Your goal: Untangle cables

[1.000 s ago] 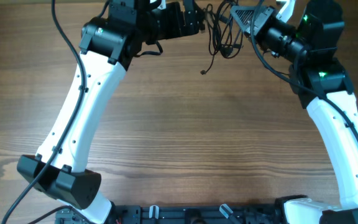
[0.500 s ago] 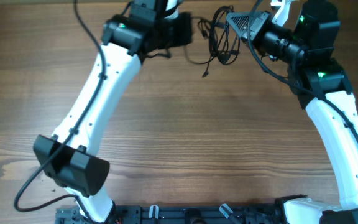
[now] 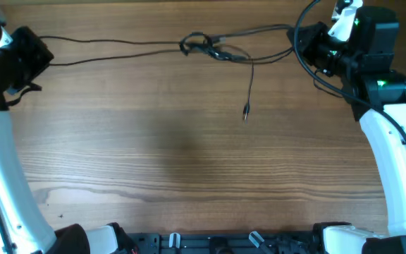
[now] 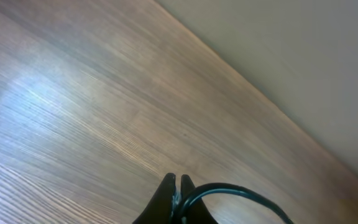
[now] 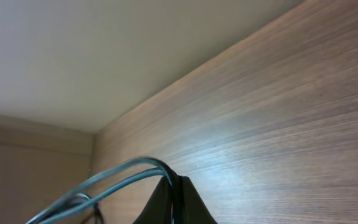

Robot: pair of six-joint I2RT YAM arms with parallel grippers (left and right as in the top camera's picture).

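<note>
**Overhead view: thin cables (image 3: 146, 44) stretch in one long line between the grippers, above the table (image 3: 189, 176)**

Up close in the left wrist view, the left gripper (image 4: 177, 186) is closed tight. Its two tips meet, and a black cable comes out from between them and bends off to the right. Past it is brown wood, then a pale wall.

In the right wrist view, the right gripper (image 5: 178, 183) is closed tight too. Two thin wires come out from between its tips and curve away to the left.

From above, the near part of the table is plain wood. Farther back, one loose plug tip (image 3: 245, 113) hangs in the air above the wood. It points down, and its wire goes up. There it joins a small knot (image 3: 203, 46) of loops, in the air between the grippers. From the knot the cables run left and right, side to side above the table. Two strands go left to the left gripper in the far left corner. Two more go right to the right gripper in the far right corner.
</note>
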